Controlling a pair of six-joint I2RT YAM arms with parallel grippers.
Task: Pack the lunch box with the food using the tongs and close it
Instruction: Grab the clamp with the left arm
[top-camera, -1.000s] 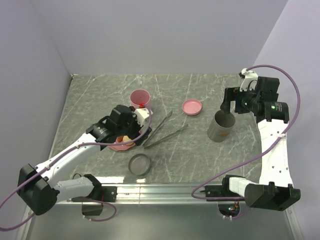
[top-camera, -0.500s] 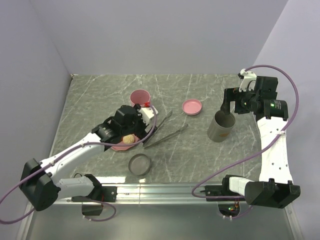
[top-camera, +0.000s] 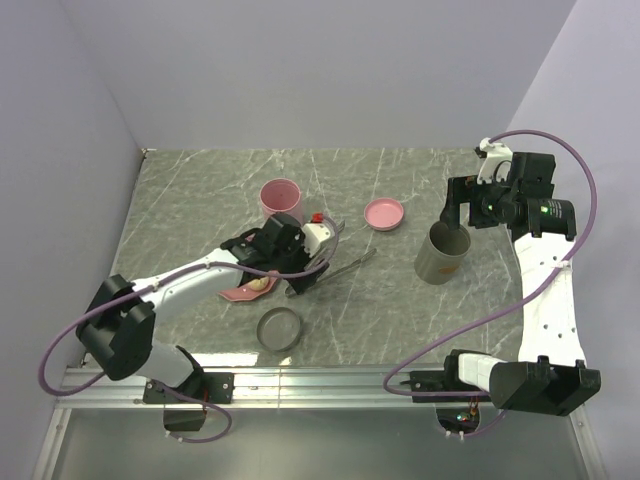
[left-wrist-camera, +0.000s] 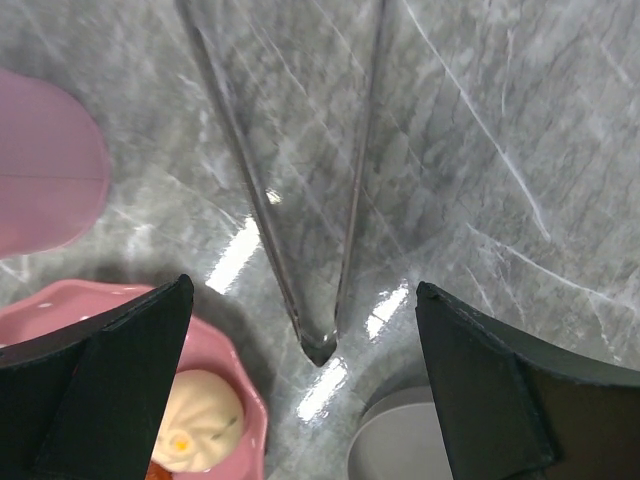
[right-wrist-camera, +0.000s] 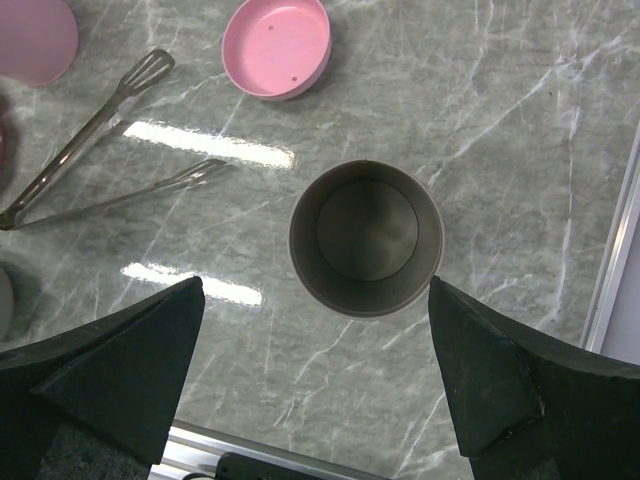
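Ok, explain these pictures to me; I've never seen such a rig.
Two robot arms are bolted at the table's near edge. One picture looks down from above; the other two come from a camera on each wrist. On the table lie tongs, a pink plate with a pale bun, a pink cup, a pink bowl, a grey canister and a grey lid. The left gripper is open over the tongs' joined end, the right gripper open over the canister. Nothing is held.
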